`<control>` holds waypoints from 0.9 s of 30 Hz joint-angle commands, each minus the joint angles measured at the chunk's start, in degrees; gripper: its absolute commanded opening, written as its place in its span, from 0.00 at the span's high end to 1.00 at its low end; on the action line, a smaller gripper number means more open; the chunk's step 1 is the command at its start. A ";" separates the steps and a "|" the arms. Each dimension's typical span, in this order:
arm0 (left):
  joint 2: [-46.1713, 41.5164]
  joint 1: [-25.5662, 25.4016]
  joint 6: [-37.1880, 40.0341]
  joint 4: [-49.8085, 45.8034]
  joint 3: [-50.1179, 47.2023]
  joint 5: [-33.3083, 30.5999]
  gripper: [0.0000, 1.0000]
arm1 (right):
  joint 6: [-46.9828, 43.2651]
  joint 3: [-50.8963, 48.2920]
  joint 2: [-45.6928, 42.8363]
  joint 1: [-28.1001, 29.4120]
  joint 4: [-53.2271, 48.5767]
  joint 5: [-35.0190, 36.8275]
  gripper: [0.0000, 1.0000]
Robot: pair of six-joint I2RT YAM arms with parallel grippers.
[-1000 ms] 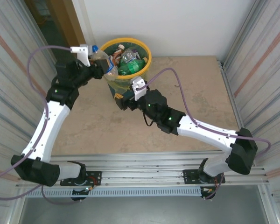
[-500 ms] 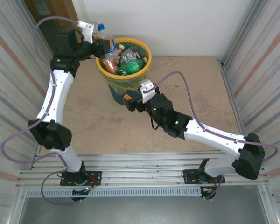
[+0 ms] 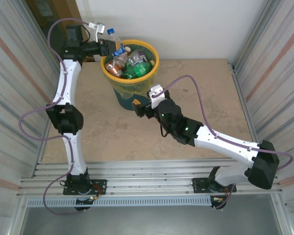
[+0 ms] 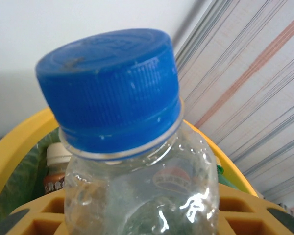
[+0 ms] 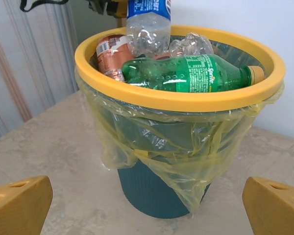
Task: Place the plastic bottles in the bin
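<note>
Since a second ago the left arm has swung toward the back wall and dipped a little, carrying the blue-capped clear bottle (image 3: 113, 41) from beside the bin's left rim to a lower spot over that rim's far-left part; the right arm has pulled back a little toward the counter's middle.

That bottle stands roughly upright, cap up, with its blue label and lower body hanging just above the pile inside; whether it touches the pile I cannot tell. The left gripper (image 3: 108, 47) is clenched around its body, and the left wrist view has the orange fingers (image 4: 44, 218) pressing either side below the cap.

Inside the bin (image 3: 154, 61), a green bottle (image 5: 186, 73) lies on its side across the top, a brown-orange can (image 5: 110, 54) leans at the left, and a crushed clear bottle (image 5: 188, 45) sits behind them. A yellow-green liner (image 5: 152, 147) drapes over the yellow rim and down the teal body.

The right gripper (image 3: 137, 106) hovers low near the bin's front, spread wide and holding nothing, its fingers (image 5: 19, 203) well apart. The bin stands at the back of the beige counter (image 3: 201, 88), with corrugated walls (image 3: 274, 49) on both sides.
</note>
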 commanded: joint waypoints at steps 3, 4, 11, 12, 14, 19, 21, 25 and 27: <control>1.02 0.09 -1.35 -2.02 2.39 3.74 0.74 | 1.13 0.13 -0.96 0.22 -0.53 1.46 0.02; 1.22 0.08 -1.28 -2.38 2.37 3.79 0.73 | 1.06 0.19 -0.95 0.24 -0.60 1.43 0.02; 0.86 0.07 -1.06 -3.87 1.85 2.41 0.49 | 1.04 0.78 -0.09 0.18 -0.54 1.17 0.02; 0.55 0.12 -1.06 -4.12 1.72 1.83 0.45 | 0.98 0.98 0.07 0.18 -0.53 1.02 0.02; -0.36 0.10 -0.97 -4.67 1.37 0.09 0.37 | 0.97 1.26 0.46 0.18 -0.62 0.78 0.02; -4.04 0.12 -0.84 -5.50 -1.17 -6.74 0.28 | 1.04 1.32 0.68 0.18 -0.46 0.41 0.02; -5.55 0.15 -0.93 -5.95 -2.25 -10.41 0.26 | 1.12 1.24 0.65 0.18 -0.36 0.31 0.02; -8.94 0.04 -1.32 -5.94 -4.93 -16.82 0.24 | 1.07 1.10 0.63 0.18 -0.22 0.23 0.02; -10.21 -0.16 -1.42 -5.36 -6.32 -19.44 0.24 | 1.14 0.95 0.62 0.18 -0.11 0.19 0.02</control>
